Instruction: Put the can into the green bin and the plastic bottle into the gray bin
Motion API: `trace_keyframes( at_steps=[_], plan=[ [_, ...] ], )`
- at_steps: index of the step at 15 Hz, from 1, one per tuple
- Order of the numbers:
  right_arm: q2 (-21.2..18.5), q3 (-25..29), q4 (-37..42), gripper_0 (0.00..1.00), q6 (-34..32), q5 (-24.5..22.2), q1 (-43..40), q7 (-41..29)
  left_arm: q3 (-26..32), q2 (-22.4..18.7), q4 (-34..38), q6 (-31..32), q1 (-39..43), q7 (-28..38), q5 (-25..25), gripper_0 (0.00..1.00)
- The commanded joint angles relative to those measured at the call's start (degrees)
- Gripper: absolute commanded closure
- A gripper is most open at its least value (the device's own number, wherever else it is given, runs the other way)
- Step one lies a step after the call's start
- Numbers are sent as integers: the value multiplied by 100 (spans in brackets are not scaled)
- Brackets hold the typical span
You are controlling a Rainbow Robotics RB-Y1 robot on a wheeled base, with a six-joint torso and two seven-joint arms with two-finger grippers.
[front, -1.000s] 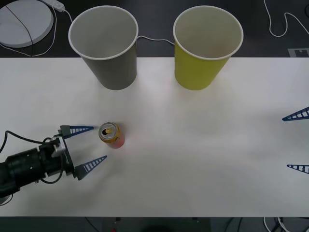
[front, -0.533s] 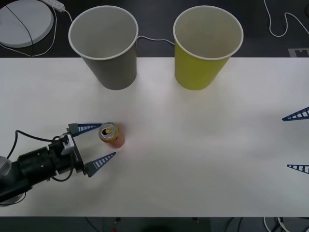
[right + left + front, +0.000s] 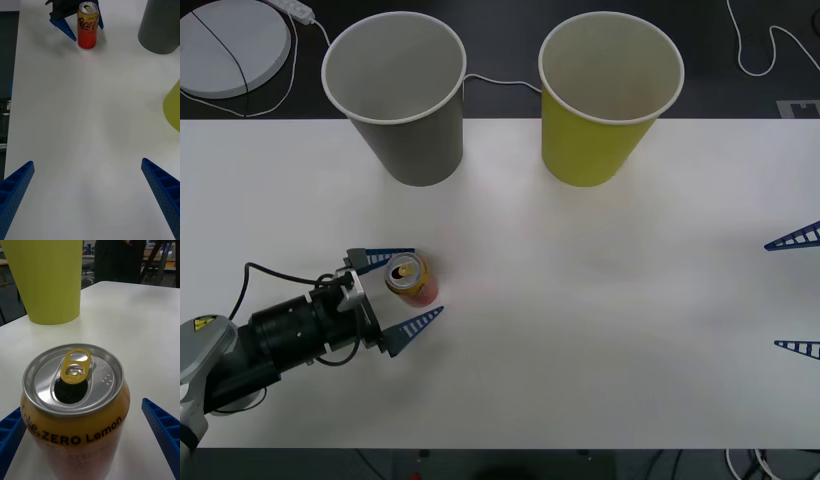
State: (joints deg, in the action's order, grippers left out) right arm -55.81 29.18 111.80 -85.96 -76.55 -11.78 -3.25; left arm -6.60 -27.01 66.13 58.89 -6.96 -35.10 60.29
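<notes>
Left gripper (image 3: 409, 292) sits low on the table's (image 3: 600, 330) left side, jaws spread wide with the can (image 3: 411, 279) standing upright between the two blue fingers; one finger (image 3: 385, 257) lies just beside the can's far side, the other (image 3: 418, 325) near its front, and whether either touches cannot be told from above; the left wrist view puts the can (image 3: 75, 405) close between both finger tips, with a gap showing on one side. That view shows the can's open mouth, gold tab and the words "ZERO Lemon"; the right wrist view instead shows the can's (image 3: 88, 25) side, gold above and red below, with the left gripper (image 3: 80, 23) straddling it. Behind, at the table's far edge, the gray bin (image 3: 395, 95) stands upright left of centre, the green bin (image 3: 608, 95) just right of it, both well apart from the can; their pale insides show from above. Far right, the right gripper (image 3: 792, 293) hovers high above the table, fingers wide apart and holding nothing; its view shows bare table between its fingers (image 3: 161, 191).
</notes>
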Motion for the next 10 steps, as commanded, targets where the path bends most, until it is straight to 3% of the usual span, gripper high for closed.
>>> trace_keyframes(
  at_steps=[1,6,7,8,9,10],
  plan=[
    [0,0,0,0,0,0,0,0,1,126,-4,-71,-78,65,150,0],
    [0,0,0,0,0,0,0,0,1,178,-13,-97,-148,135,220,0],
    [0,0,0,0,0,0,0,0,1,187,-13,-97,-148,144,220,27],
    [0,0,0,0,0,0,0,0,1,178,-13,-97,-148,144,220,85],
    [0,0,0,0,0,0,0,0,1,187,-13,-97,-148,135,220,100],
    [0,0,0,0,0,0,0,0,1,187,-13,-97,-148,144,220,100]
  ],
)
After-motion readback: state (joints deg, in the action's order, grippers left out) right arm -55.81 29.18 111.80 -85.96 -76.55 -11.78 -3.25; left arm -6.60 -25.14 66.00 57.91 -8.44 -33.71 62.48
